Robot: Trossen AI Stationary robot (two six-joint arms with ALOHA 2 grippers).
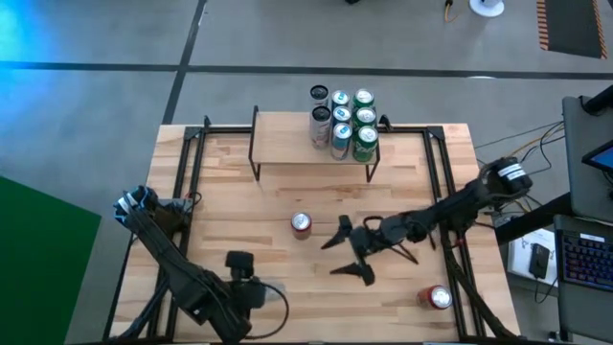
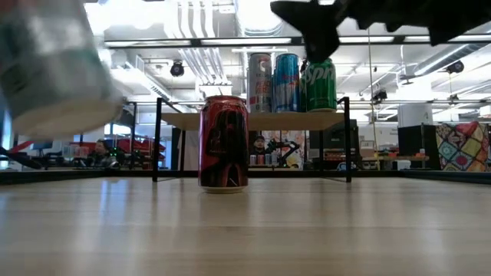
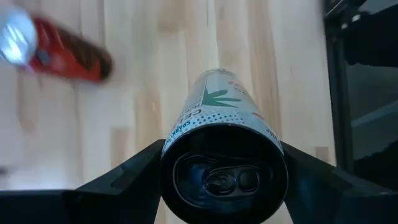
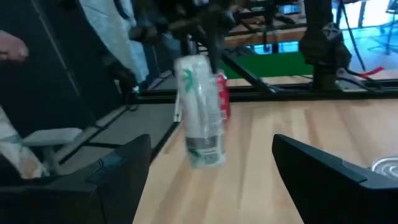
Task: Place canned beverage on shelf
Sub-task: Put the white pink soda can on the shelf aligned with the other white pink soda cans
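A white canned beverage (image 3: 221,118) with a green leaf print is held by my left gripper (image 3: 221,149) near the table's front left; it shows again as the white can (image 4: 199,112) in the right wrist view. A red can (image 1: 302,224) stands upright on its base mid-table. The shelf (image 1: 287,144), a wood board on black legs, stands at the far edge with several cans (image 1: 343,120) upright on its right end. My right gripper (image 1: 345,254) hovers open, right of the red can, with nothing between its fingers. My left gripper pinches the white can between its two fingers, one on each side of the can's wall (image 3: 180,134) near its top end. The fingers come from above, slanting down. The can hangs below them, a little tilted, its bottom (image 4: 205,158) clear of the table.
A second red can (image 1: 436,297) stands near the front right corner. Black frame rails (image 1: 192,182) run along the table's left and right sides. The left part of the shelf board is bare wood.
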